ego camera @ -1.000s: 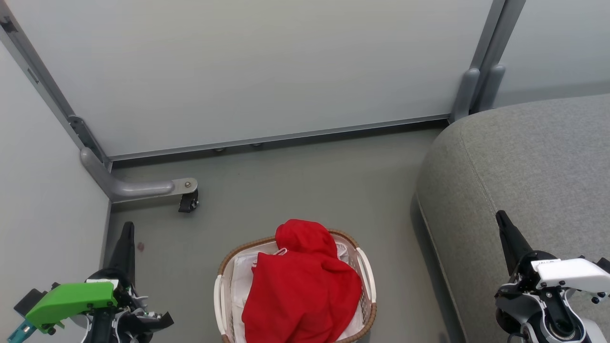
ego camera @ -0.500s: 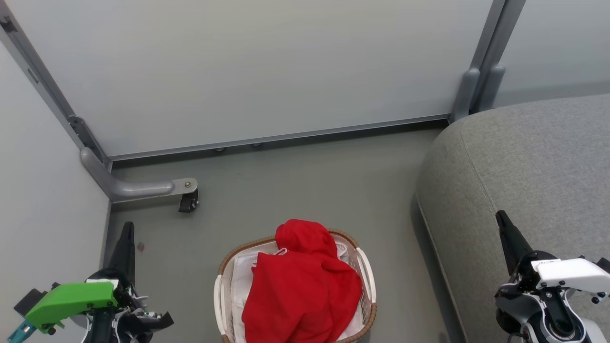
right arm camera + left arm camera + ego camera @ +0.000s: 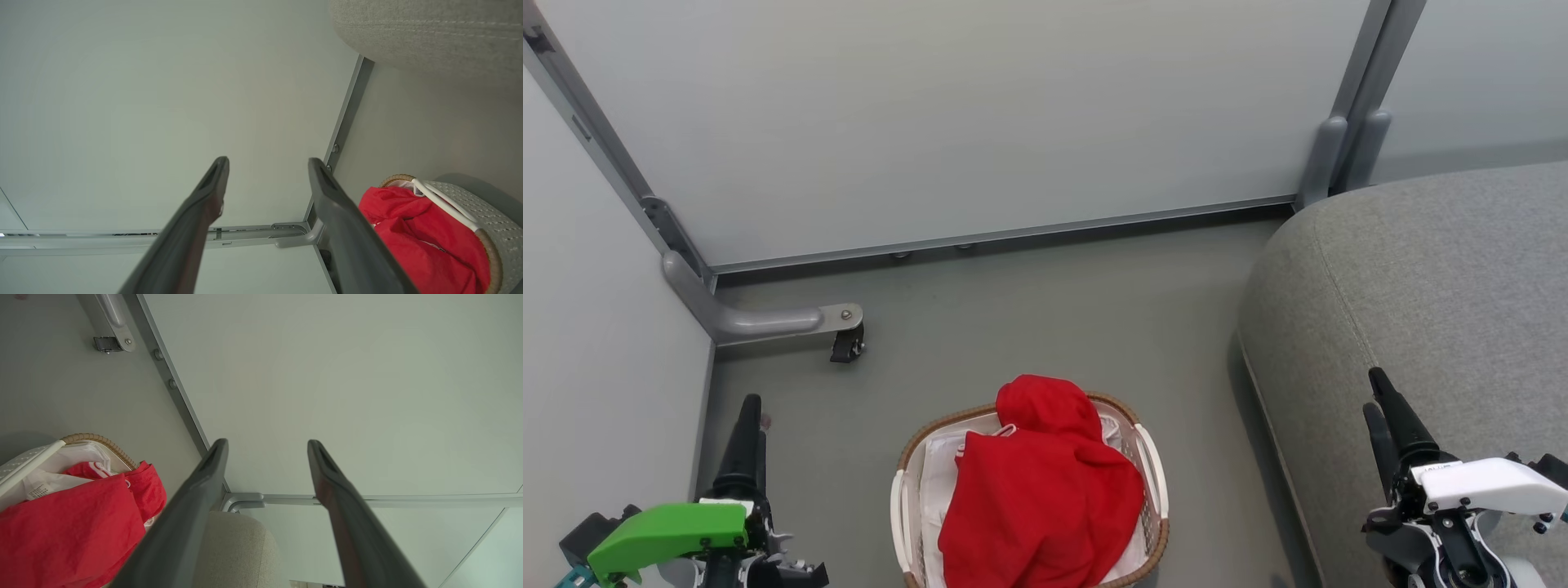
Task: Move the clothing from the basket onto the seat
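Both arms sat low, grippers empty.
Left gripper and right gripper pointed forward, fingers spread apart, nothing between them, touching nothing.

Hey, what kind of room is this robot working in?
Probably a mock living-room corner in a test lab: pale partition panels on a castor, a grey sofa seat, and a laundry basket of red clothing.

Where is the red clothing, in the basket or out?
In: the clothing lies heaped inside the basket, with a fold over its far rim.
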